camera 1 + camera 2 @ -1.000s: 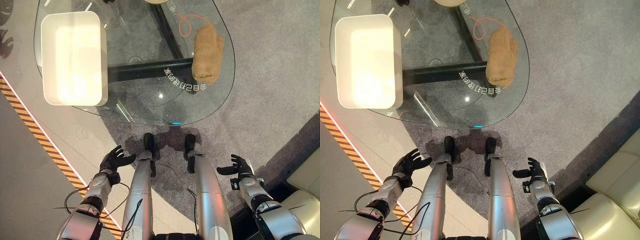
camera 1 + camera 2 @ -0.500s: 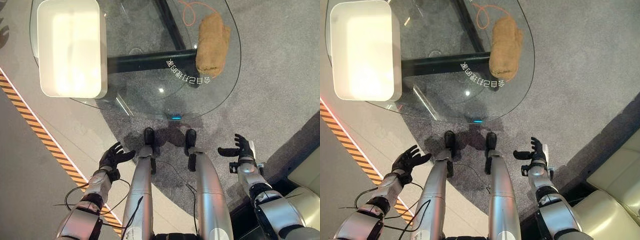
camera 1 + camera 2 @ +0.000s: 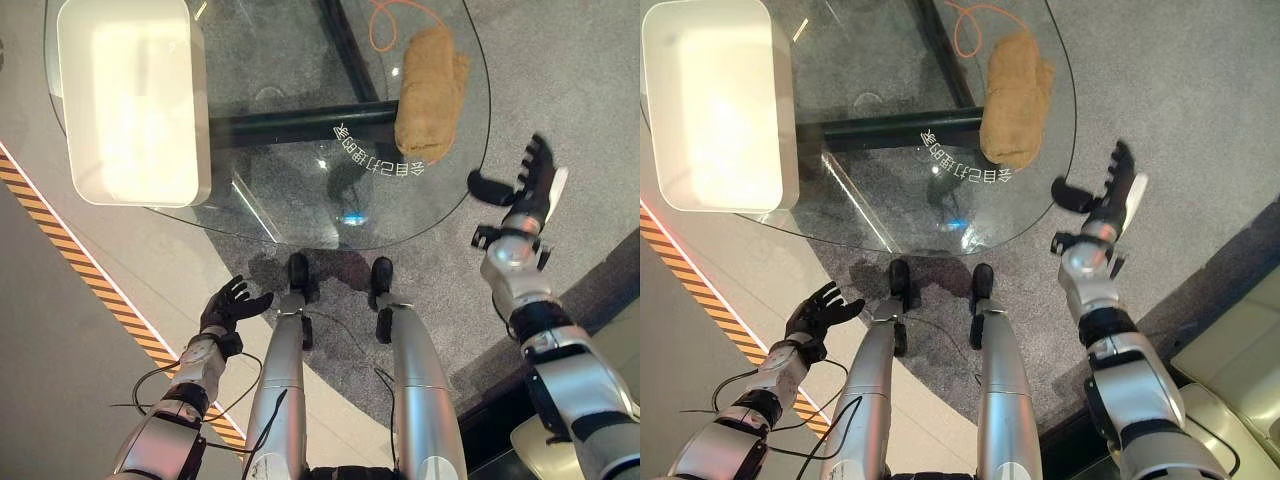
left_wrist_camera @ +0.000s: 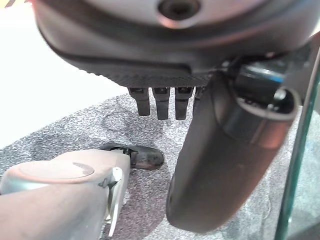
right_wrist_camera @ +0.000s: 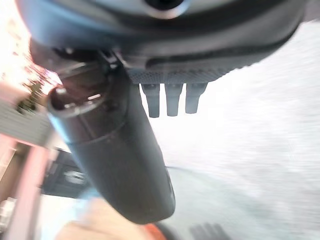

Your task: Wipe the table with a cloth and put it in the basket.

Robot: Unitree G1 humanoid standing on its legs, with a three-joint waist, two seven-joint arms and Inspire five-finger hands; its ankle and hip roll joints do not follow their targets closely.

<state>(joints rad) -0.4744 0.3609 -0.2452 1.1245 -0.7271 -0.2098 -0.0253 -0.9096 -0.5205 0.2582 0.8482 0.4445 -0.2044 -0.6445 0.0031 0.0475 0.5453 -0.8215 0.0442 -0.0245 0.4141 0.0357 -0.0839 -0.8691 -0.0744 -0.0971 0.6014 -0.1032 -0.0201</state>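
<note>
Right hand (image 3: 530, 185), fingers spread and empty, beside the glass table (image 3: 300, 215); the tan cloth (image 3: 430, 92) lies lengthwise away from the robot. Left hand (image 3: 228, 305) relaxed, empty.

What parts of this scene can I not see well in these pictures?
- Basket: its far end is cut off by the top edge of both eye views; glare hides its inside.
- Cloth: folded, its underside is hidden; blurred in the right wrist view.
- Orange cord: runs off the top edge.
- Left robot hand, right robot hand: the fingers show short in the wrist views.
</note>
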